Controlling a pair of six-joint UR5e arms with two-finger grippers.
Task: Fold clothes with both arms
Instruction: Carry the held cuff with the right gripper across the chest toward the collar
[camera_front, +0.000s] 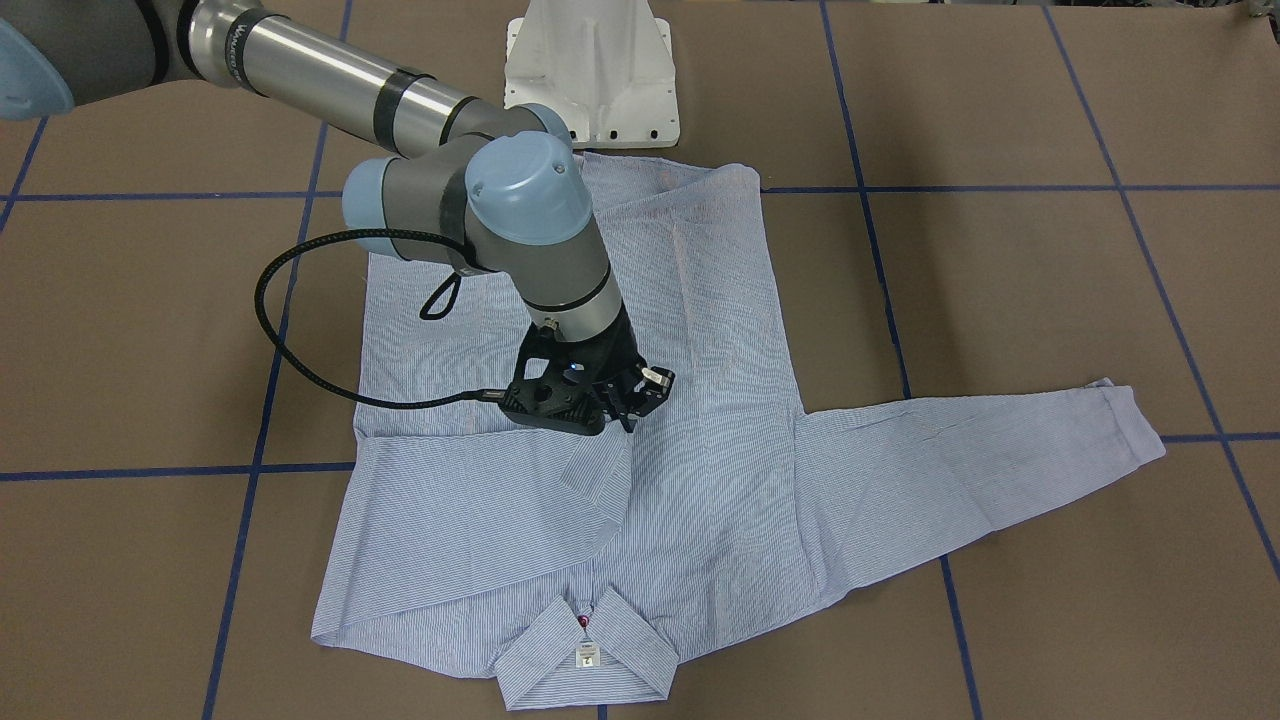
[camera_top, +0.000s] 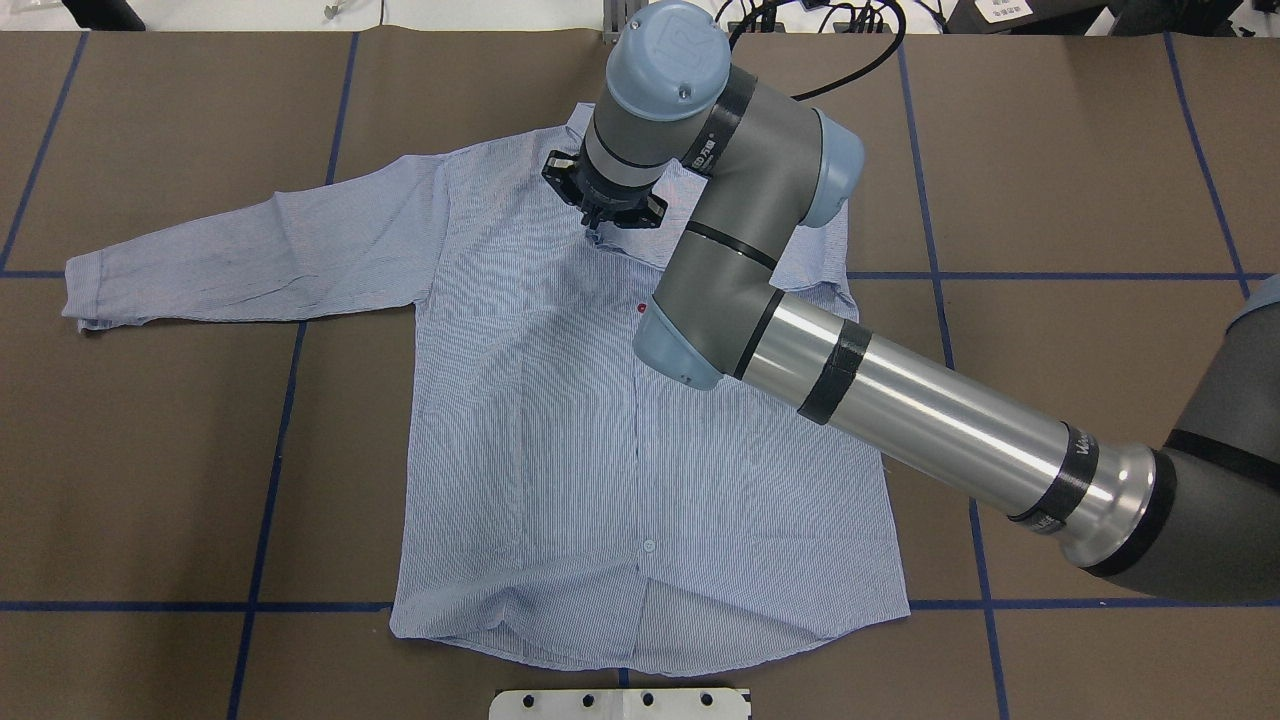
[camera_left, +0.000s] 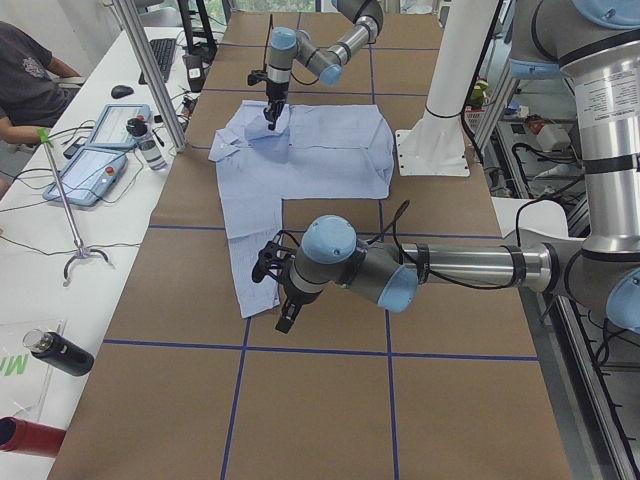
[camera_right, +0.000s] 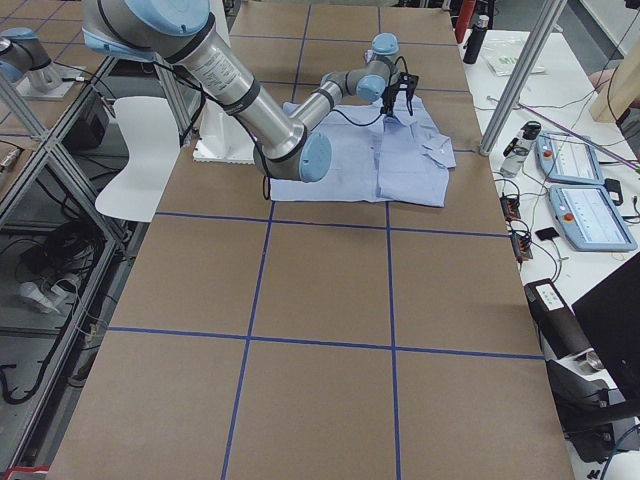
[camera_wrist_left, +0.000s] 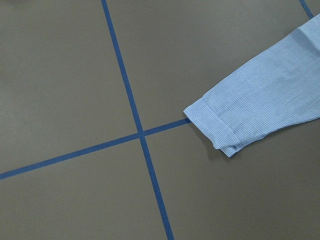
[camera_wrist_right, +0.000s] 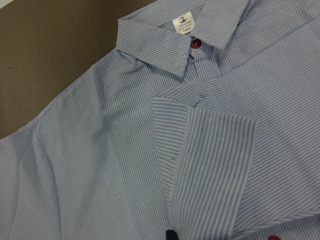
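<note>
Shirt (camera_front: 720, 480) cuff (camera_wrist_right: 210, 165) just beneath right end effector (camera_front: 632, 405), its opening unclear

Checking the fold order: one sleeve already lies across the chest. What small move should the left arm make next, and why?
Probably lower the left gripper onto the outstretched sleeve's cuff and grasp it. The other sleeve is already folded over the chest, beside the right gripper; this one lies flat, its cuff in the left wrist camera's view.

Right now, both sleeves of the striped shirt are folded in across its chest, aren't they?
Not both. One sleeve of the striped shirt is folded in across its chest; the other sleeve lies stretched out on the table, as the front-facing view shows.
</note>
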